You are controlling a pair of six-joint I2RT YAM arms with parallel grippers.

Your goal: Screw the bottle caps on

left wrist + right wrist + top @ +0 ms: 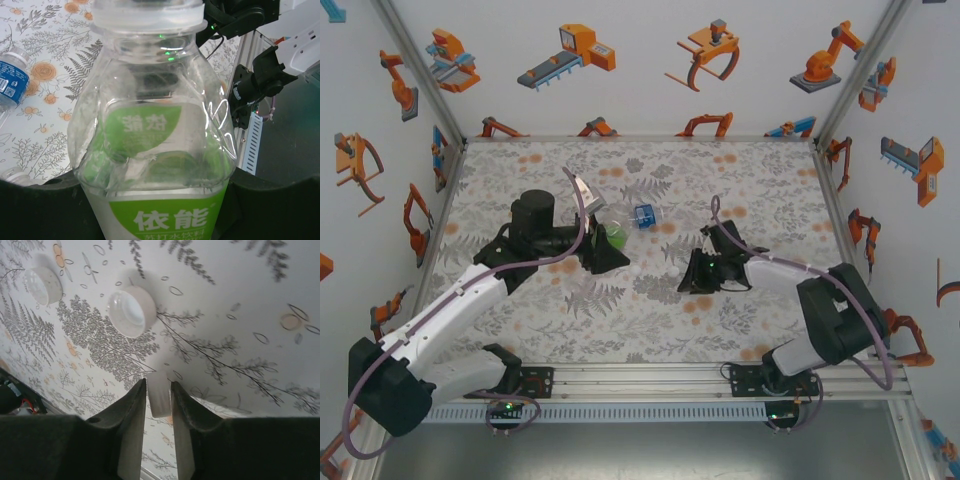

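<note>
My left gripper point(155, 215) is shut on the green-labelled clear bottle point(150, 130), clamped at its label band, with its white-ringed neck point(147, 15) pointing away. From above, this bottle point(616, 236) sticks out of the left gripper point(605, 250) at mid-table. The blue-label bottle point(645, 215) point(10, 80) lies just beyond it. A third clear bottle point(588, 192) lies behind the left wrist. My right gripper point(159, 390) point(702, 272) is low over the table, opening, with a white bottle cap point(160, 395) edge-on between its fingers. Two more caps point(131, 311) point(43, 285) lie on the cloth ahead of it.
The floral tablecloth point(650, 320) covers the table. Patterned walls point(650, 60) close the back and both sides. The right arm's base and the metal rail point(260, 85) stand beyond the green bottle in the left wrist view.
</note>
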